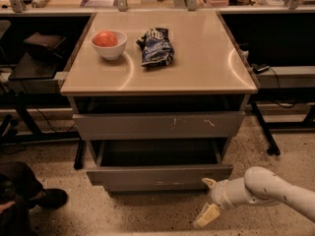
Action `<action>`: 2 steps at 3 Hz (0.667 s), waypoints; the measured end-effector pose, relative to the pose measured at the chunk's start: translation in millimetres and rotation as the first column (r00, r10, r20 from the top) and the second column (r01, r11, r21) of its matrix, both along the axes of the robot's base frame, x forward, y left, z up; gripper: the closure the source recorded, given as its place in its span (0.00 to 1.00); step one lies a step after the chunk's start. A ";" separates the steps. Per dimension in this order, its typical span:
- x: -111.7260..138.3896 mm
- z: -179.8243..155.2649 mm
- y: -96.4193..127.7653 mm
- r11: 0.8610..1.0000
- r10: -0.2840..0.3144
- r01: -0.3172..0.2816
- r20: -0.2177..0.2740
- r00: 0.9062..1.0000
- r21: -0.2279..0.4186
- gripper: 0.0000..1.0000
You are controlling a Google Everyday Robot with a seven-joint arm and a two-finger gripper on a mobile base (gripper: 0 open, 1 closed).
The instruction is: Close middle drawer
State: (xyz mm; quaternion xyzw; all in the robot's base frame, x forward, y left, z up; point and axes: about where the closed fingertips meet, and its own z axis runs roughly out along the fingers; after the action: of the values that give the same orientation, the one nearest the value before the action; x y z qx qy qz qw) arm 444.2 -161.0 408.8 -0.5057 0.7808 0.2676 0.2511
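The middle drawer (157,176) is pulled out from the cabinet, showing its bare grey box interior (157,154); its plain flat front faces me. My gripper (207,199) is low at the right, just in front of and below the drawer front's right end. Its two pale fingers (206,215) are spread apart with nothing between them. The upper fingertip is close to the drawer front's lower right corner; I cannot tell if it touches. The white arm (275,191) reaches in from the lower right.
Above the open drawer is a grey front with pale scratch marks (157,125). On the tan cabinet top (197,68) stand a white bowl with a red fruit (108,43) and a dark chip bag (155,46). A person's shoe (47,199) is at lower left.
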 end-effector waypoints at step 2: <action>53.2 34.0 4.8 0.999 -0.044 0.044 0.030 0.999 0.024 0.00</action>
State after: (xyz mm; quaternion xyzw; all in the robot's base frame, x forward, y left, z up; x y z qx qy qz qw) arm 497.4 -156.2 442.8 -0.4894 0.7845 0.2633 0.2749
